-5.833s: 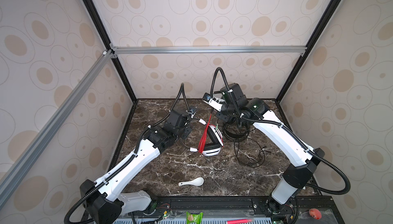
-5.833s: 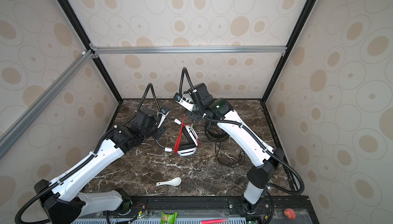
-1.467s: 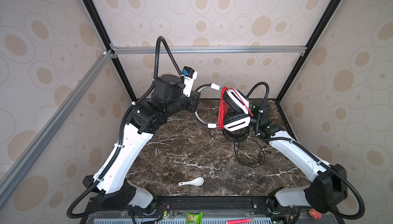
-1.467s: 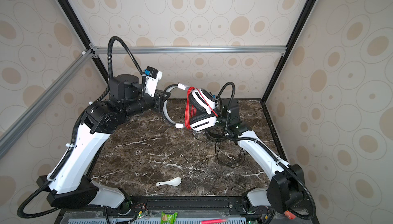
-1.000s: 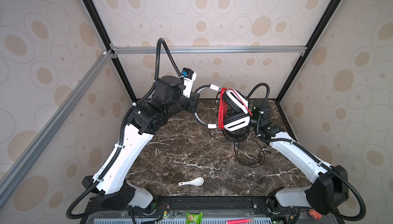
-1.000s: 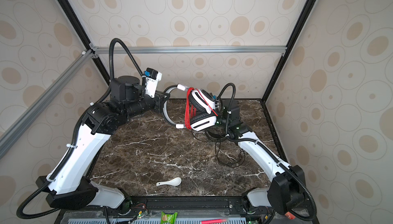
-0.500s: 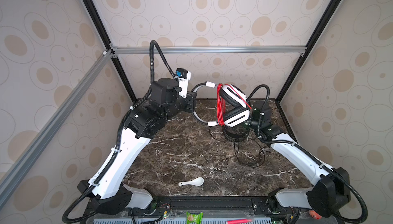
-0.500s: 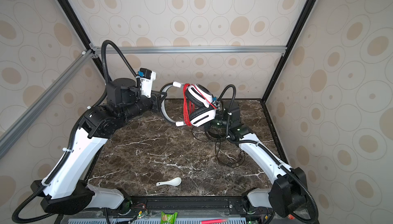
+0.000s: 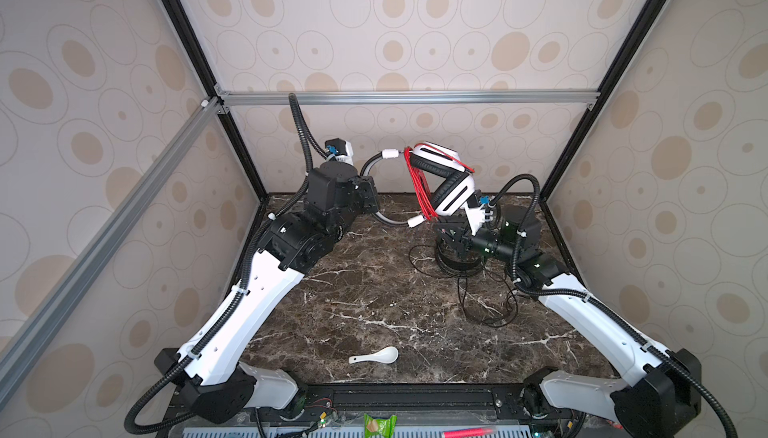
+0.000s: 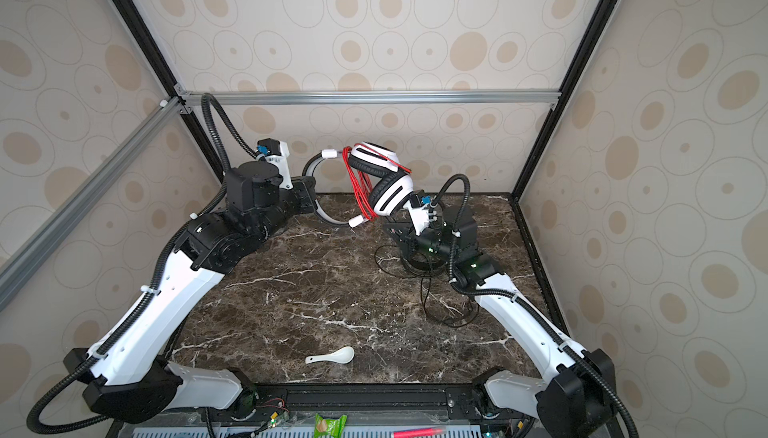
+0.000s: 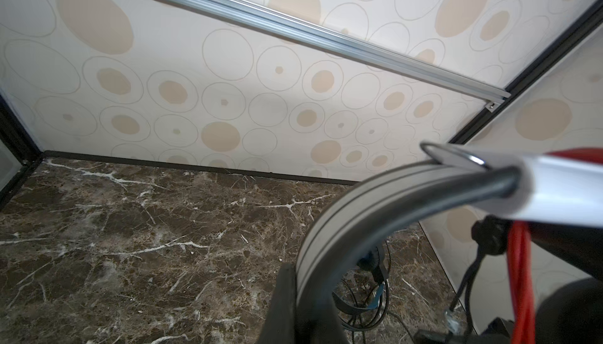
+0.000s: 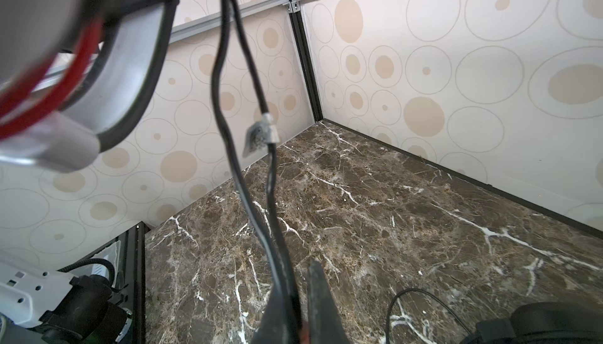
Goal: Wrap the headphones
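Observation:
The white headphones (image 9: 453, 197) (image 10: 392, 195) hang in the air at the back, with the red cord (image 9: 419, 190) (image 10: 359, 190) wound in several turns around the two cups. My left gripper (image 9: 372, 203) (image 11: 303, 293) is shut on their grey band (image 11: 359, 202) (image 12: 130, 65). My right gripper (image 9: 446, 232) (image 12: 300, 280) sits low under the cups, shut on a thin dark cord (image 12: 241, 179) that runs up toward the headset. The black headphones (image 9: 457, 263) (image 10: 419, 267) lie on the table right below the right gripper.
The black headset's loose cord (image 9: 486, 311) loops over the marble table (image 9: 374, 298) in front of the right arm. A white spoon (image 9: 376, 356) lies near the front edge. Enclosure walls stand close behind both grippers.
The left arm has raised the white headphones and swung them slightly left, tilting the cups. The right gripper has dropped lower beneath them, still holding the cord.

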Tool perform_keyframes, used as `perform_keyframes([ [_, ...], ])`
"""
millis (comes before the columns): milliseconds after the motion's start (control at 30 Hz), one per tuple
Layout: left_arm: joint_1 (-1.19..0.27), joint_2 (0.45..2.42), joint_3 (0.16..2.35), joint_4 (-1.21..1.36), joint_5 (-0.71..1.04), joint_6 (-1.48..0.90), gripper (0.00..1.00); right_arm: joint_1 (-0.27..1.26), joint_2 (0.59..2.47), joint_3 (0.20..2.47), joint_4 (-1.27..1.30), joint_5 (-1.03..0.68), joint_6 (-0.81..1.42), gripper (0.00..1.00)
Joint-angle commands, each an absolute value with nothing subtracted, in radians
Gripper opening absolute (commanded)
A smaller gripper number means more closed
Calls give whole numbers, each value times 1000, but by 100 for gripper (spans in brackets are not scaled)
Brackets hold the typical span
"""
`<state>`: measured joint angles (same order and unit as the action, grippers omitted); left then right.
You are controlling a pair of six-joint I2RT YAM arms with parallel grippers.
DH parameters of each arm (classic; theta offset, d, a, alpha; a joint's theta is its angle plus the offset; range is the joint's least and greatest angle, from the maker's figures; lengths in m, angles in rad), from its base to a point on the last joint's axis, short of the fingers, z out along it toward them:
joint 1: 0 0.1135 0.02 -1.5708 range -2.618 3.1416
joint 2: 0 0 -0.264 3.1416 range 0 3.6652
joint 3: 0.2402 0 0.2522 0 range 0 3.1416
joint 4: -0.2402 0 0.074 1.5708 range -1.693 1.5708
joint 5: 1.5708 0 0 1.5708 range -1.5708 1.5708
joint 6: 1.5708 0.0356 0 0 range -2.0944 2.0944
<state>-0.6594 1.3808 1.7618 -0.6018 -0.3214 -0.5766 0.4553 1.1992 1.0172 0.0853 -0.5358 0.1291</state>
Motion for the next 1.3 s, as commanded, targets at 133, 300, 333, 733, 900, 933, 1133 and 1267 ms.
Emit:
perform_keyframes([
  [133,-661,1468,1854,-460,-528,-604,0,529,1144,1024,-86,-417,-1,0],
  [300,-657,1529,1875,-465,-586,-548,0,567,1123,1042,-174,-370,-48,0],
  [333,-653,1535,1875,-468,-589,-551,0,570,1116,1041,-181,-366,-49,0],
  [733,-637,1546,1775,-474,-609,-435,0,619,1159,1234,-446,-226,-201,0],
  [900,-640,1542,1733,-503,-618,-388,0,666,1228,1378,-589,-180,-289,0],
  [933,-642,1544,1729,-511,-617,-378,0,674,1242,1401,-608,-170,-297,0],
  [1133,-662,1538,1674,-539,-621,-288,0,699,1317,1548,-691,-87,-303,0],
  [1267,-674,1519,1627,-531,-581,-224,0,699,1380,1647,-757,-45,-304,0],
])
